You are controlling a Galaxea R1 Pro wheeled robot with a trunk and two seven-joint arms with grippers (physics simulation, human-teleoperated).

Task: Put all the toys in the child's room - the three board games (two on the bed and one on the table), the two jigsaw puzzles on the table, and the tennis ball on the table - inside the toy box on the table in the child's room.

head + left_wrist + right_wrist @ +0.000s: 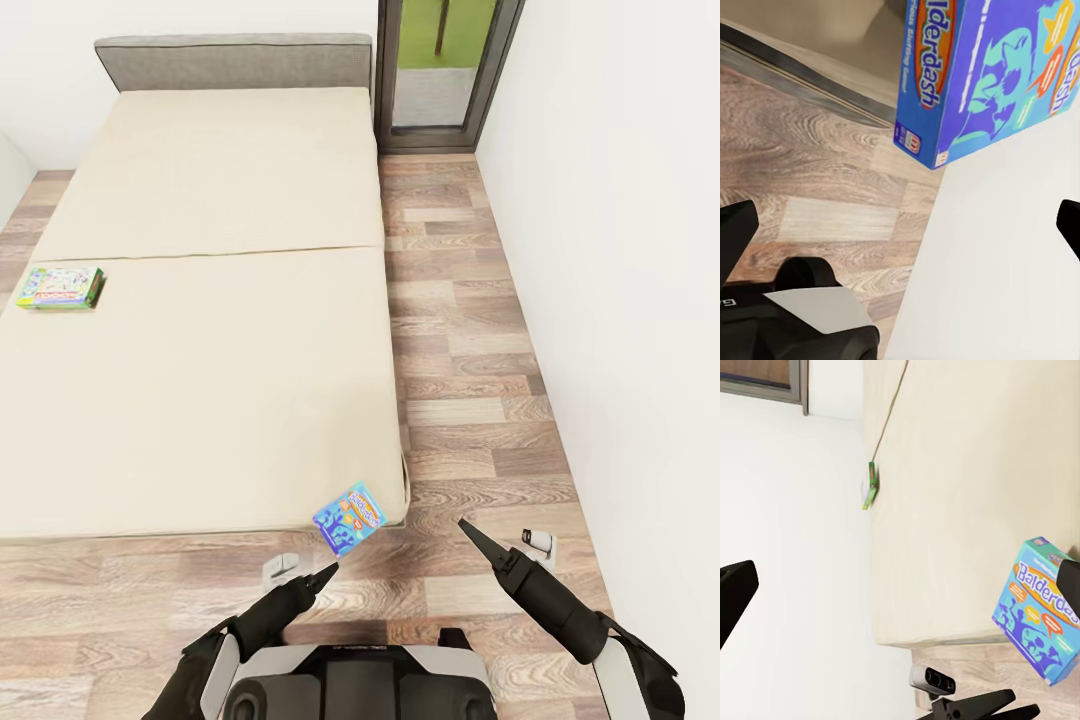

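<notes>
Blue "Balderdash" board game (349, 517) at bed (200, 330) corner, between two empty, parted end effectors.

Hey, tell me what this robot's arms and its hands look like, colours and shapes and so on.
Both arms are matte black, with rounded, tapering forearm segments over light grey or white upper sections near the trunk. The left hand and right hand end in slim, pointed black fingers. In the left wrist view, a black finger looks flat and blocky. No cables show.
</notes>
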